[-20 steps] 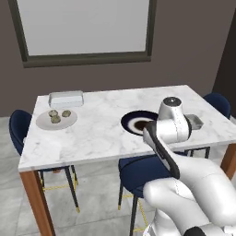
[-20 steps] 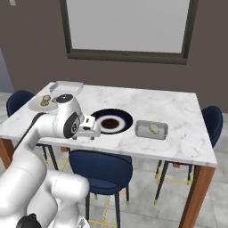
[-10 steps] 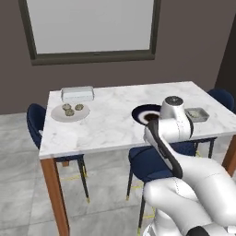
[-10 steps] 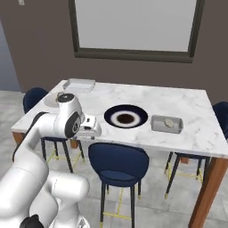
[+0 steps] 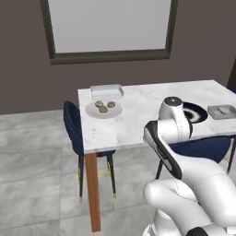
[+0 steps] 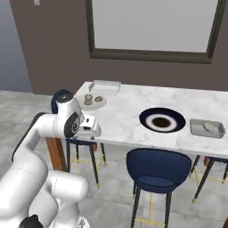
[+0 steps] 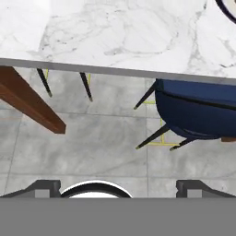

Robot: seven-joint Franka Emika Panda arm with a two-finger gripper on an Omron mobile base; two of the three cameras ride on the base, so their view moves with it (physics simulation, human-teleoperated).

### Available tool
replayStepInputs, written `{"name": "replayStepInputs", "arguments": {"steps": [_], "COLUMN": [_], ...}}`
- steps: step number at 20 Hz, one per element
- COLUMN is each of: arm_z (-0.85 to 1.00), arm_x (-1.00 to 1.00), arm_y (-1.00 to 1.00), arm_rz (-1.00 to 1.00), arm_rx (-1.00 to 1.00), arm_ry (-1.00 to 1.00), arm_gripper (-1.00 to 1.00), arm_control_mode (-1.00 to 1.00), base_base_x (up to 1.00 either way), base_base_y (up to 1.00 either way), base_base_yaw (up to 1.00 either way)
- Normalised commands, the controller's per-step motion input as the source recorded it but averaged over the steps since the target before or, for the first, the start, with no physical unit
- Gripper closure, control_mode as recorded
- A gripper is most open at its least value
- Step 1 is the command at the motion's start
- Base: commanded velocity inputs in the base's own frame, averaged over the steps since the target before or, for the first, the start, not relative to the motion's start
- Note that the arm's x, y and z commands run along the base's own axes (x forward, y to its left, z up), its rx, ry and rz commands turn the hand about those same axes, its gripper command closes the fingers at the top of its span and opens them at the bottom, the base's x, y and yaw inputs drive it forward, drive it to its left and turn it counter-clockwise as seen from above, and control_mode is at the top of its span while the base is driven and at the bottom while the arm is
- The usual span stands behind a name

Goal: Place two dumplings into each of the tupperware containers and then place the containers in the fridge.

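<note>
Tabletop (image 5: 138, 115): white marble, wooden legs, below a framed window (image 5: 108, 27) on a dark wall. Grey plate (image 5: 104, 109) near the tabletop's left end, at 9 o'clock from the navy plate in the left base view; carrying three dumplings (image 5: 103, 109), close together, touching or apart not discernible. Empty tupperware (image 5: 106, 91) just beyond the grey plate at 12 o'clock, nearer the wall, upright. Navy plate (image 6: 162, 120): round, white ring, brown centre, mid-tabletop near the front edge. Second tupperware (image 6: 206, 128) at 3 o'clock from the navy plate in the right base view, beside it and apart, holding one pale lump (image 6: 208, 127), presumably a dumpling. Blue chairs: one (image 6: 156, 171) tucked under the front edge below the navy plate, one (image 5: 74, 129) at the tabletop's left end. Pincer (image 7: 117, 185): tips far apart at the bottom of the hand view, spread wide, nothing between them; pointed down at the grey tiled floor (image 7: 92, 138) off the tabletop's front edge, with marble at 12 o'clock, a wooden leg (image 7: 27, 99) at 9 o'clock and the blue chair seat at 3 o'clock. Arm's hand held in front of the tabletop edge, apart from both containers and both plates.
</note>
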Motion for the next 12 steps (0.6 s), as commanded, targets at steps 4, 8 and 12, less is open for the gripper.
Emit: {"name": "replayStepInputs", "arguments": {"steps": [4, 8, 12], "arm_z": [0.0, 0.0, 0.0], "arm_x": [0.0, 0.0, 0.0], "arm_y": [0.0, 0.0, 0.0], "arm_rz": [0.0, 0.0, 0.0], "arm_rx": [0.0, 0.0, 0.0], "arm_ry": [0.0, 0.0, 0.0], "arm_gripper": [-1.0, -1.0, -1.0], "arm_control_mode": [1.0, 1.0, 1.0], "base_base_x": [0.29, 0.55, 0.74], "base_base_y": [0.79, 0.69, 0.14], "base_base_yaw": [0.0, 0.0, 0.0]}}
